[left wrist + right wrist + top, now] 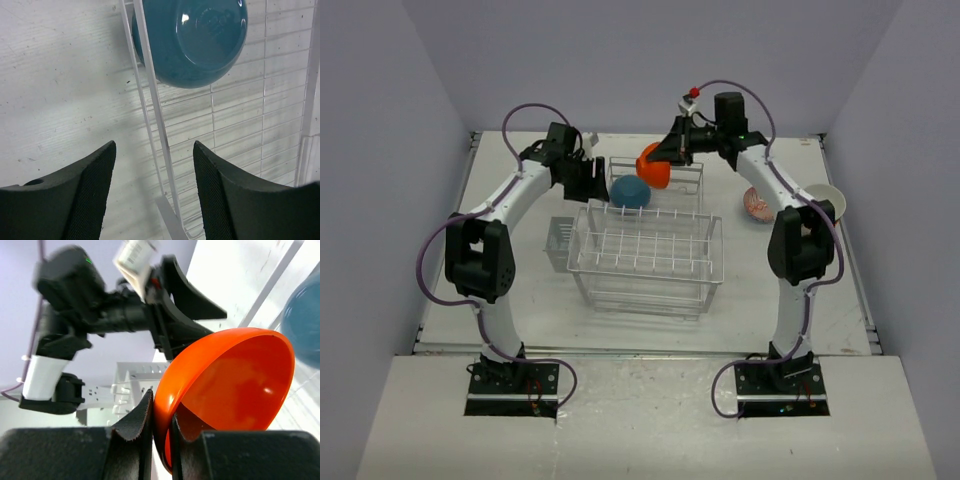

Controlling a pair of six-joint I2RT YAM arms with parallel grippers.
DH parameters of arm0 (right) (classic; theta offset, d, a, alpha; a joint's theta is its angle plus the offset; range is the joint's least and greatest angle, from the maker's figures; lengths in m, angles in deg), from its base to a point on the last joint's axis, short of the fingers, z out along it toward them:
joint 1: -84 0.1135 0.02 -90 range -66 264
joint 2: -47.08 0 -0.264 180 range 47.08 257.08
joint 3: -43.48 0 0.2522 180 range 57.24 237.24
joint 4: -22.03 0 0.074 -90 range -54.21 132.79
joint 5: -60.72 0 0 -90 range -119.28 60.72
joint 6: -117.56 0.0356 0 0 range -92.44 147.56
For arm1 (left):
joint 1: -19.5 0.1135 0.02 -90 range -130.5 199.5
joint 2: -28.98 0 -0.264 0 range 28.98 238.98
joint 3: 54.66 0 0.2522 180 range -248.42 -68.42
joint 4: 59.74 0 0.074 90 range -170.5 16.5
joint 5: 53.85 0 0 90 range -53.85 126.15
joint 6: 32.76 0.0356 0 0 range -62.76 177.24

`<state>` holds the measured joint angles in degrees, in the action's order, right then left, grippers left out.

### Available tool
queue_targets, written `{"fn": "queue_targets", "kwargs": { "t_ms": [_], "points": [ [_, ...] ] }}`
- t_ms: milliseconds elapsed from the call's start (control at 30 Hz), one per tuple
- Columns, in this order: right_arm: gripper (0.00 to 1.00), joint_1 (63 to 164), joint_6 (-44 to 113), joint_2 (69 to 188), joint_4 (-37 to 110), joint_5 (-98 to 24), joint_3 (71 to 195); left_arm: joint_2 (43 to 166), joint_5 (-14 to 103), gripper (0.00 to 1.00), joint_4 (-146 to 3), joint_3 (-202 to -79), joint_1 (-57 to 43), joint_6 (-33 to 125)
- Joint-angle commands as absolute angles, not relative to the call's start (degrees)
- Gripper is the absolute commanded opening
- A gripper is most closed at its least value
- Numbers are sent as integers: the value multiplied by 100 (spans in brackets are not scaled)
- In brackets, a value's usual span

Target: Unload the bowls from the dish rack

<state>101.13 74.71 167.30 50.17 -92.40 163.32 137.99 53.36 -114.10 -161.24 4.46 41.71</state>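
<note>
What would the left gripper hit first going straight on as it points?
The left gripper would likely meet the rack wire first, in line between its open jaws; the blue bowl lies beyond. Depth unclear.

One bowl [631, 192] lies in the dish rack [645, 255], a second bowl [653, 166] above it, two more bowls [757, 204] [825, 198] right of the rack.

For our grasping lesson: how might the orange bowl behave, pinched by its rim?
Probably stiff: the orange bowl looks undeformed in the pinch of the right gripper. Its glossy surface could slip. Held at one edge, it may pivot.
</note>
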Motion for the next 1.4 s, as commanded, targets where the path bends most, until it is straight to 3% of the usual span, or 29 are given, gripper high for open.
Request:
{"fn": "queue_targets", "kwargs": {
  "t_ms": [0,167,267,300,433,567,800,1367],
  "points": [
    [0,9623,7081,16063,5704,-9126,17139,13612,5171,65,-11121,-16501,491,4054],
    [0,8823,6132,16046,7505,-7810,18166,13568,4855,67,-10927,-16887,491,3949],
    [0,8602,5552,16247,8911,-5730,18790,13673,4609,67,-11067,-17142,491,3957],
    [0,8593,5289,16387,9410,-4827,18863,13752,4478,67,-11172,-17300,491,3957],
    [0,8602,4997,16459,9653,-3757,18434,13849,4230,65,-11349,-17512,491,3940],
    [0,8602,5005,16204,9205,-3184,17503,13832,4221,65,-11331,-17468,483,3913],
    [0,8646,4900,16283,9126,-2261,17080,13770,4160,64,-11367,-17381,483,3931],
    [0,8708,4900,17196,9266,-1900,17343,13770,4125,65,-11507,-17363,483,4045]
  ]
}}
